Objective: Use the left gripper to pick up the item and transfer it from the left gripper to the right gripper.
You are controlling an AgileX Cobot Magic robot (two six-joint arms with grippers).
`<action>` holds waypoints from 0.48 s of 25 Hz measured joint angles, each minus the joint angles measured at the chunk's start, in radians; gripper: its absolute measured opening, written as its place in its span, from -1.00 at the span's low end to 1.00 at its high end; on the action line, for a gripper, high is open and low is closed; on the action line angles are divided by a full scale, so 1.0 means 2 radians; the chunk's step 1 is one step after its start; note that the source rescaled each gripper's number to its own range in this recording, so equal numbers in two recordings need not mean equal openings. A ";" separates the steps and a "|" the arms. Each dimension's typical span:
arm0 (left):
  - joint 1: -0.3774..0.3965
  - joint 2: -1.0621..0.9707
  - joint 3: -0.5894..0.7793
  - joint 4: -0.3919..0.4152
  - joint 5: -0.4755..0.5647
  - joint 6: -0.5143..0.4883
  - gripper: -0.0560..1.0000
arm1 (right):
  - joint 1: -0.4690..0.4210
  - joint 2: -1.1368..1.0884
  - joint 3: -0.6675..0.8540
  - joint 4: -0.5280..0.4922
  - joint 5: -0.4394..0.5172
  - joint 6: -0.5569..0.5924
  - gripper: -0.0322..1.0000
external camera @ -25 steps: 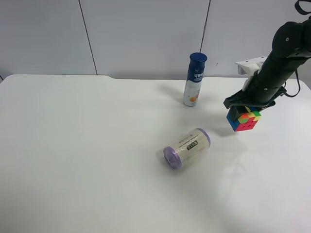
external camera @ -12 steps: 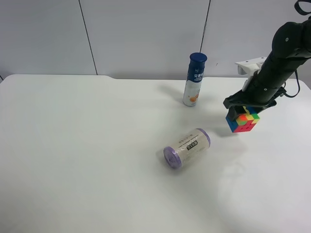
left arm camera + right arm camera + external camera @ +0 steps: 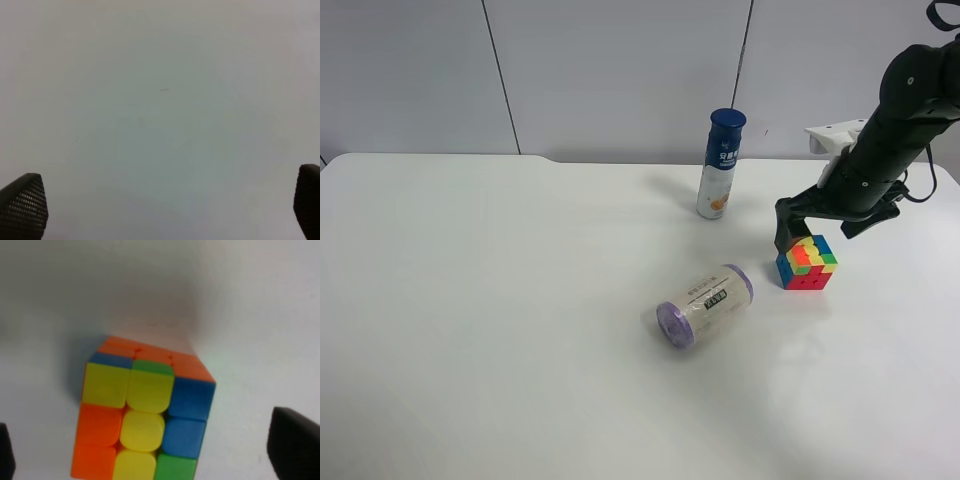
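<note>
On the white tabletop, toward the exterior high view's right, the puzzle cube sits flat on the surface with nothing gripping it. Directly above and just behind it hangs the right gripper, a black arm with a white boxy housing, its fingers spread wide, one on each side of the cube and clear of it. The right wrist view confirms this: the cube shows yellow, orange, blue and green squares on top and an orange side, and the two dark finger tips appear only at the picture's edges, apart from the cube.

Near the cube, toward the tabletop's middle, a clear cylindrical roll with purple ends lies on its side. Farther back, near the wall, a white bottle with a blue cap stands upright, well apart from the roll.

The left gripper is not visible in the exterior high view. Its own wrist view shows its textured black fingers spread wide over bare tabletop, holding nothing.
</note>
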 joint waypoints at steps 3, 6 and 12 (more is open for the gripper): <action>0.000 0.000 0.000 0.000 0.000 0.000 1.00 | 0.000 0.000 0.000 0.000 0.006 0.000 0.99; 0.000 0.000 0.000 0.000 0.000 0.000 1.00 | 0.000 -0.008 0.000 -0.003 0.013 0.001 0.99; 0.000 0.000 0.000 0.000 0.000 0.000 1.00 | 0.000 -0.062 -0.001 -0.011 0.025 0.001 1.00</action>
